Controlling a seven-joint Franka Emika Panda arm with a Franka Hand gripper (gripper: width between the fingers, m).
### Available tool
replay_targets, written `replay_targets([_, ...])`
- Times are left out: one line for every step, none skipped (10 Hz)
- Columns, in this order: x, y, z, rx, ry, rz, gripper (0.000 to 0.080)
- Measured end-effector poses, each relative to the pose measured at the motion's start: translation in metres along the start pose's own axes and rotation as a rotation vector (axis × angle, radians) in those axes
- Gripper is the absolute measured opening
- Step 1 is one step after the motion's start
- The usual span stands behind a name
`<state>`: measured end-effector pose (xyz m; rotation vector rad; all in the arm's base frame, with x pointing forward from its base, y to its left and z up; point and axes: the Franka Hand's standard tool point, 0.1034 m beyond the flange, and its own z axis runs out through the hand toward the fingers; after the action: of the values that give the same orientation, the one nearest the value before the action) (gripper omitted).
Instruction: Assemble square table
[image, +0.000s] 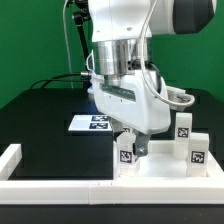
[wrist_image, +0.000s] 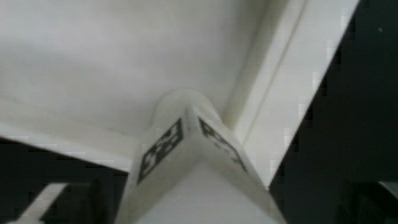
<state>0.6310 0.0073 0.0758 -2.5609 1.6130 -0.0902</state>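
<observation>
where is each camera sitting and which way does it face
Exterior view: off the arm, level with the table, facing the arm over the tabletop slab against the border wall; gripper open above a tagged leg.
Wrist view: on the wrist, looking down past the gripper at the tagged leg on the slab; the open fingers show at the lower left and right edges.
Shared: that leg and slab.

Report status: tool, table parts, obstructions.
Tool open over a tagged leg. Leg upright on the tabletop slab; two more legs stand there. No obstruction visible.
</observation>
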Motion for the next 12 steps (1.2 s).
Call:
replay_targets([-0.0005, 0.0001, 0.0008, -0.001, 0.0, -0.102, 0.0649])
replay_targets([-0.0044, 0.0, 0.0046, -0.009, 0.008, -0.316, 0.0649])
replay_targets([-0.008, -0.0002, 0.0065, -0.016, 0.004, -0.501, 0.0649])
replay_targets([-0.0046, 0.0009, 0.0061, -0.015, 0.005, -0.607, 0.0649])
replay_targets([-0.0041, 0.0012, 0.0063, -0.015, 0.005, -0.587, 0.0649])
replay_targets([-0.0044, 0.0012, 0.0064, -0.015, 0.005, -0.563, 0.0522])
replay_targets([-0.0041, 0.0014, 0.0064, -0.015, 0.005, -0.564, 0.0385])
replay_targets([-0.0035, 0.0026, 0.0068, -0.017, 0.005, -0.493, 0.0385])
replay_targets([-0.0027, 0.0031, 0.0069, -0.017, 0.006, -0.399, 0.0293])
replay_targets([-0.0024, 0.0032, 0.0068, -0.017, 0.007, -0.329, 0.0293])
replay_targets([-0.0022, 0.0034, 0.0069, -0.017, 0.008, -0.261, 0.0293])
replay_targets([-0.002, 0.0034, 0.0066, -0.019, 0.006, -0.177, 0.0293])
